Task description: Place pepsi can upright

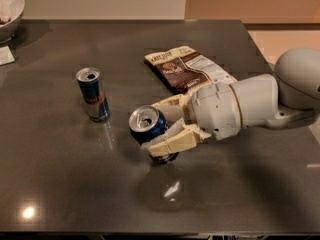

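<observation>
The pepsi can is dark blue with a silver top. It stands nearly upright near the middle of the dark table, its base touching or just above the surface and its top tilted slightly to the left. My gripper comes in from the right and is shut on the pepsi can, one cream finger in front of it and the other behind. The can's middle is hidden by the front finger.
A slimmer, taller blue-and-silver can stands upright to the left of the pepsi can. A chip bag lies flat behind the gripper. A white bowl and a white card sit at the far left edge.
</observation>
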